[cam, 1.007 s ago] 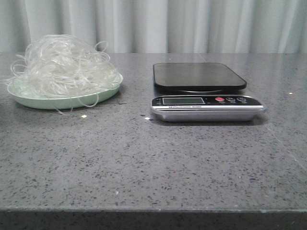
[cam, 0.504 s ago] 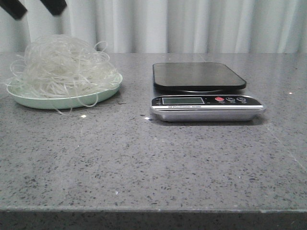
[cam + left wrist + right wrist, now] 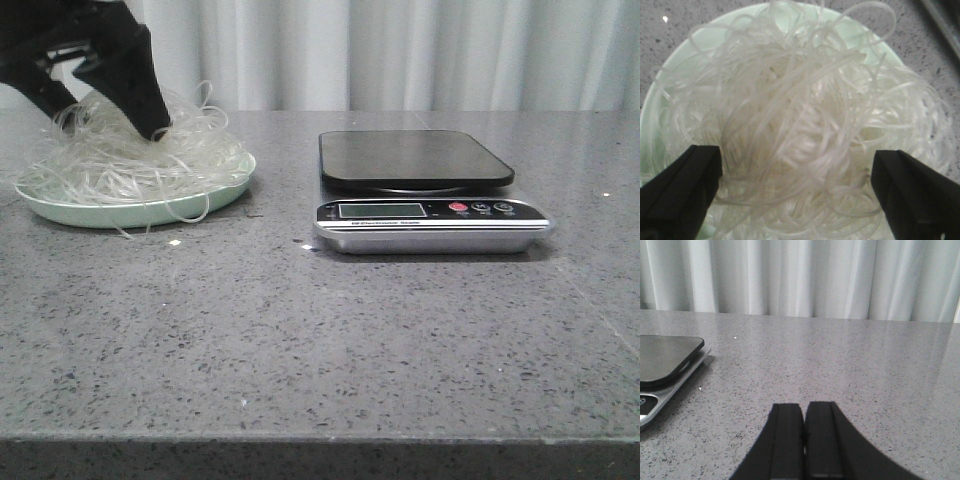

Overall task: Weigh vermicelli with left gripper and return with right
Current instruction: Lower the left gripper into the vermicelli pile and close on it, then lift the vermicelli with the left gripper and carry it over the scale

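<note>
The vermicelli (image 3: pixel 125 150) sits heaped on the green plate (image 3: pixel 60 210), left of the scale (image 3: pixel 420 190); the left gripper (image 3: pixel 795 192) straddles the mound, jaws wide, gripping nothing; the right gripper (image 3: pixel 804 440) waits closed, empty, right of the scale.

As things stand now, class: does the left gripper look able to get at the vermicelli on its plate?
Probably yes. The left gripper is open, its fingers either side of the vermicelli heaped on the green plate. The vermicelli lies between them.
</note>
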### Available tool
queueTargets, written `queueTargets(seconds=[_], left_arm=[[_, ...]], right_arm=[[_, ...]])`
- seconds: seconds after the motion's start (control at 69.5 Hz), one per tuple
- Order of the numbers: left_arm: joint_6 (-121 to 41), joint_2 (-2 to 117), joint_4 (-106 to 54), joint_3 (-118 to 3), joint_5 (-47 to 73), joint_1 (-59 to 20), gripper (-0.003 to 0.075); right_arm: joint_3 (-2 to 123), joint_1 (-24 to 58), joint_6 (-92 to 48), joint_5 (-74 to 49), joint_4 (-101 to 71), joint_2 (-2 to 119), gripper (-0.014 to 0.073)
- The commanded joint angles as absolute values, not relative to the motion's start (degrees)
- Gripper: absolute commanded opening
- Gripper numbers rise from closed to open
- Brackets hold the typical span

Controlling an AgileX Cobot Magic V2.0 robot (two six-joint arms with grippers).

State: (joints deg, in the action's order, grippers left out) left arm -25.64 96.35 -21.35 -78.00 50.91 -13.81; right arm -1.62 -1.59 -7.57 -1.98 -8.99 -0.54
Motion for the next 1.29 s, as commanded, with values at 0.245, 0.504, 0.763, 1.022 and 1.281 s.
queueTargets(seconds=[0.245, 0.504, 0.763, 1.022, 1.281], left_arm=[[-25.8, 95.9, -23.1, -79.9, 49.6, -14.2, 0.0622], [-25.8, 96.0, -23.1, -79.9, 49.4, -14.2, 0.0298], [-25.8, 95.5, -22.4, -80.1, 48.8, -14.2, 0.0146], [-25.8, 95.3, -22.4, -87.5, 55.1, -14.2, 0.0145], [-25.7, 94.5, -24.8, -100.5, 59.5, -14.2, 0.0145]], right_arm=[[-1.1, -1.9, -7.9, 2.1, -9.3, -1.5, 0.0151], [-1.1, -1.9, -7.9, 1.9, -9.3, -1.5, 0.0151], [-1.1, -1.9, -7.9, 1.9, -9.3, -1.5, 0.0151], [-1.1, -1.9, -7.9, 1.9, -9.3, -1.5, 0.0151], [-1.1, -1.9, -7.9, 1.9, -9.3, -1.5, 0.0151]])
